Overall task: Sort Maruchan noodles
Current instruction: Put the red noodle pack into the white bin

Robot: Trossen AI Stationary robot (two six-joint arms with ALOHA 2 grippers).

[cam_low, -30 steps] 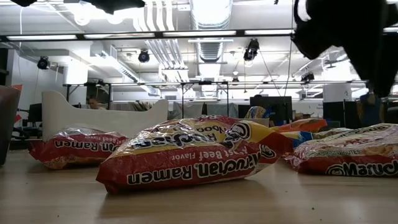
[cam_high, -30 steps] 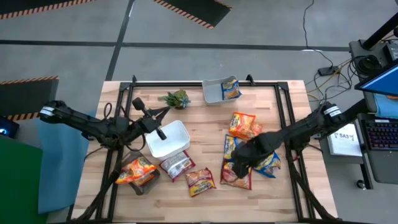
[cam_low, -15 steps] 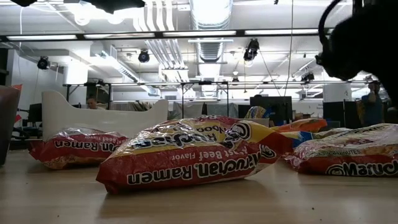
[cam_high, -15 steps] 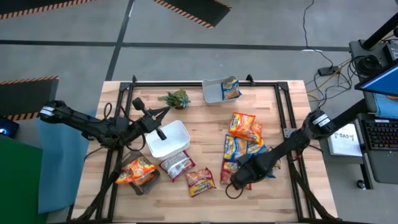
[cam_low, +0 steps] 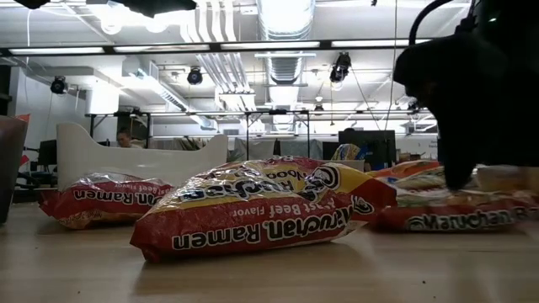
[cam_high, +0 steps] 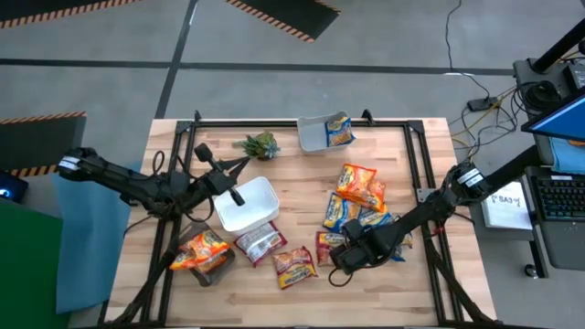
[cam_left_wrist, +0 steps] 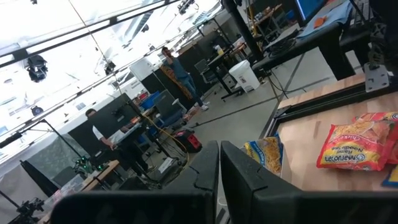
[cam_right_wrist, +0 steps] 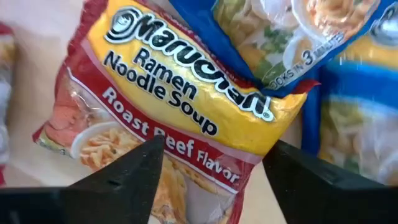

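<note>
The dark red crinkly Roast Beef ramen packet lies flat on the wooden table, at the near edge of the loose pile of blue-yellow and orange packets, and the right gripper has come right down onto it! A second ago that arm hung higher over the pile; now its two dark fingers straddle the packet's lower end, parted but drawing inward, not yet clamped on the plastic. The packet seems nudged a touch to the left too. That reads to me as the pick beginning: the next pinch should lift this one toward its fellows. Out beyond the pile, a white square tub sits with another dark red packet beside it, and two orange ones nearby. A grey tray at the far edge holds a blue-yellow packet. The left gripper waits above the white tub, fingers shut on nothing, unmoved.
</note>
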